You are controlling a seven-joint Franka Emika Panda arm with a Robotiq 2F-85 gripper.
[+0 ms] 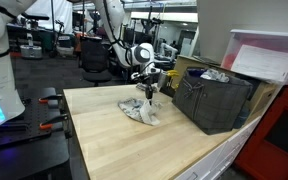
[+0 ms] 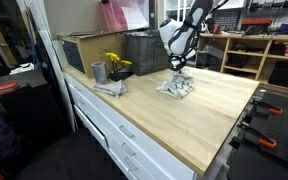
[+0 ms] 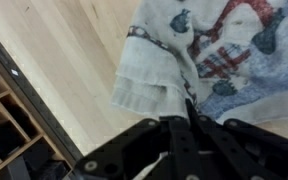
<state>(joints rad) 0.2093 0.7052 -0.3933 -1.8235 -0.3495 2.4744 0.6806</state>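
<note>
Wooden table (image 1: 104, 135) bears a cloth (image 3: 199, 45), its edge hidden inside the end effector (image 3: 189, 120).

White arm (image 2: 176, 30), black fingers (image 3: 149, 140)

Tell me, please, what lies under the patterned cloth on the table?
The wooden tabletop shows around the patterned cloth, which rests crumpled on it, one edge pinched by the shut gripper. Anything beneath its folds is covered and cannot be seen.

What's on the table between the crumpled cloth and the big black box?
Nothing. In an exterior view, only bare wooden tabletop shows between the cloth and the black box.
</note>
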